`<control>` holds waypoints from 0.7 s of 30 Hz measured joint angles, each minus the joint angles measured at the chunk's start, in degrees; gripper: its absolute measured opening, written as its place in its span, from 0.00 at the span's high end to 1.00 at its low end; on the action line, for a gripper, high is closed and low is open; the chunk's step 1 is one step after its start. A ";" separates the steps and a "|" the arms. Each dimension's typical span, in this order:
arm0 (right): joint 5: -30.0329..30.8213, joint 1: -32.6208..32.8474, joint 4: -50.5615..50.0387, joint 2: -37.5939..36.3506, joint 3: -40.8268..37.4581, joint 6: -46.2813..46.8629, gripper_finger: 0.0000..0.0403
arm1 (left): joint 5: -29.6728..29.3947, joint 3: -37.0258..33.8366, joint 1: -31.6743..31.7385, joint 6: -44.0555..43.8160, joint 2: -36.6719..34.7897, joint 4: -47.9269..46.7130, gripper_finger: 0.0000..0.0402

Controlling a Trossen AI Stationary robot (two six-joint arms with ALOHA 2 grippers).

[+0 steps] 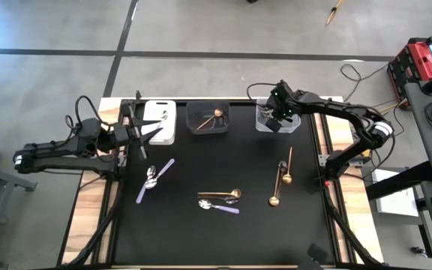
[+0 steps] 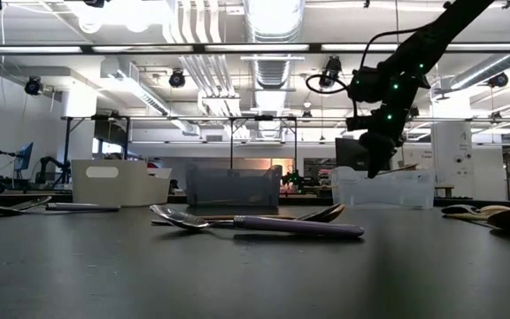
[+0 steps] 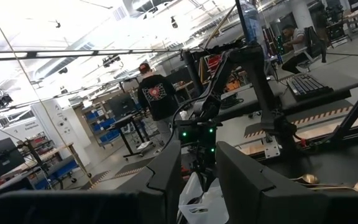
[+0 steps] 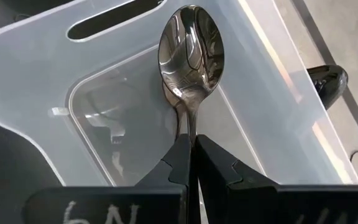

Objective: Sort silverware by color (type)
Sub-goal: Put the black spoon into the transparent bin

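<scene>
Dark silver spoon (image 4: pixel 191 53) hangs pinched in right claw (image 4: pixel 189 149) over clear bin (image 4: pixel 278 124).

The right arm reaches from the table's right edge toward its far side, its elbow bent and its forearm stretched leftward. Its wrist tips downward, and the right pincer (image 4: pixel 189 163) has its two dark fingers pressed together, clamped on the thin handle of a dark silver spoon (image 4: pixel 191 53). The left arm lies folded low along the table's left edge, forearm pointing rightward. The left pincer (image 1: pixel 133 129) hangs near the far left corner, its fingers (image 3: pixel 166 171) set a little apart, holding nothing visible.
</scene>
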 joint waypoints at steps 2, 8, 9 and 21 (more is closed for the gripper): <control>0.00 0.00 0.39 0.41 0.00 -0.03 0.98 | 0.00 0.00 0.00 0.00 0.00 0.00 0.79; 0.47 0.00 0.69 1.56 0.00 0.00 0.98 | 0.00 0.00 0.00 0.00 0.00 -0.02 0.79; 0.51 0.00 0.69 1.84 0.00 0.00 0.98 | 0.00 0.00 0.01 0.00 0.00 0.00 0.79; 1.37 0.00 0.74 5.56 0.00 -0.26 0.98 | 0.01 0.00 0.01 0.00 0.00 -0.02 0.79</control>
